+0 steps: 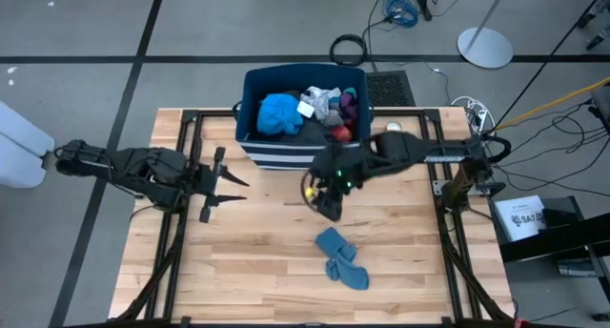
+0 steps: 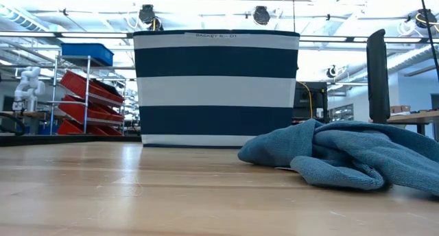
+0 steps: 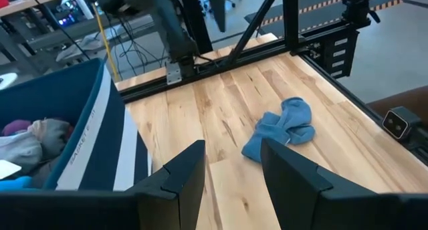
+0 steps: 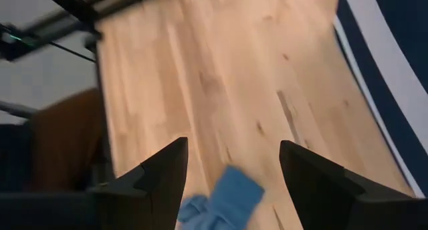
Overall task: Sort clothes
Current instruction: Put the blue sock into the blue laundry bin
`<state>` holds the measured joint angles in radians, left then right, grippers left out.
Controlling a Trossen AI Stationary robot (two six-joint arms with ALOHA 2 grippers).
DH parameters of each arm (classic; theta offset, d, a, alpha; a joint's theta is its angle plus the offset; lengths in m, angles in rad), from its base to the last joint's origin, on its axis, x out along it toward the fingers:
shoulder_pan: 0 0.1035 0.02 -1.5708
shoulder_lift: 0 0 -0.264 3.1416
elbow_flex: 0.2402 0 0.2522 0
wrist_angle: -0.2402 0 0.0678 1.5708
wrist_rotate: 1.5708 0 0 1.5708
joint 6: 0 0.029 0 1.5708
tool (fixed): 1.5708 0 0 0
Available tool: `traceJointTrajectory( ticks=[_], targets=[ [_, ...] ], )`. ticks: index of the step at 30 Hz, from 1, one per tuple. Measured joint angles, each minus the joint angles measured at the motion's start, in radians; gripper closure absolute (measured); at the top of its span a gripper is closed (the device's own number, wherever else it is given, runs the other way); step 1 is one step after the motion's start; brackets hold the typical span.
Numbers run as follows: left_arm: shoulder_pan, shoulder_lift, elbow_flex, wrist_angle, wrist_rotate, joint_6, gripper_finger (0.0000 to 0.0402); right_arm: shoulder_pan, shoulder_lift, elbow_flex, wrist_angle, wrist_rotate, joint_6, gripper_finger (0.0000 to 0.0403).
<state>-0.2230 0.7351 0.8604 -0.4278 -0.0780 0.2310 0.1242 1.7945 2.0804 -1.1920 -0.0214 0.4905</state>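
Your right end effector [image 1: 329,207], fingers apart and empty, hovers nearer the socks [image 1: 341,258] lying just beyond it on the tabletop [image 1: 257,261]; left end effector [image 1: 229,183] waits open.

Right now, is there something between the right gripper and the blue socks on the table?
No. In the high view, only bare table lies between the open right gripper and the blue socks.

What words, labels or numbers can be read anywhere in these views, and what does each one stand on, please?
"BASKET 6 - D1", roughly; small print on the top band of the striped bin, low view.
"SAT...": partial word on a white box right of the table, high view.
Grey print down the bin's white stripe in the left wrist view: too blurred to read.
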Motion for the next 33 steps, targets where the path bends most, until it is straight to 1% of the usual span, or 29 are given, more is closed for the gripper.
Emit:
traceJointTrajectory(
  ticks=[3, 5, 8, 13, 15, 20, 22, 27, 33],
  targets=[
    [0.000, 0.011, 0.000, -0.001, 0.000, 0.001, 0.0246, 0.056, 0.009, 0.000, -0.056, 0.099, 0.043, 0.0179],
    [0.000, 0.014, 0.000, 0.000, 0.000, 0.010, 0.0246, 0.085, 0.023, 0.000, -0.092, 0.141, 0.082, 0.0179],
    [0.000, 0.015, 0.000, 0.002, 0.000, 0.011, 0.0246, 0.124, 0.057, 0.000, -0.155, 0.152, 0.136, 0.0179],
    [0.000, 0.015, 0.000, 0.003, 0.000, 0.011, 0.0246, 0.170, 0.131, 0.000, -0.197, 0.150, 0.177, 0.0179],
    [0.000, 0.015, 0.000, 0.002, 0.000, 0.010, 0.0246, 0.184, 0.165, 0.000, -0.200, 0.133, 0.185, 0.0179],
    [0.000, 0.015, 0.000, 0.002, 0.000, 0.010, 0.0246, 0.208, 0.259, 0.000, -0.210, 0.025, 0.178, 0.0179],
    [0.000, 0.015, 0.000, 0.002, 0.000, 0.010, 0.0246, 0.216, 0.298, 0.000, -0.220, 0.011, 0.169, 0.0179],
    [0.000, 0.015, 0.000, 0.001, -0.001, 0.010, 0.0246, 0.226, 0.379, 0.000, -0.257, -0.064, 0.102, 0.0179],
    [0.000, 0.015, 0.000, 0.001, -0.001, 0.010, 0.0246, 0.226, 0.434, 0.000, -0.249, -0.056, 0.027, 0.0179]
  ],
)
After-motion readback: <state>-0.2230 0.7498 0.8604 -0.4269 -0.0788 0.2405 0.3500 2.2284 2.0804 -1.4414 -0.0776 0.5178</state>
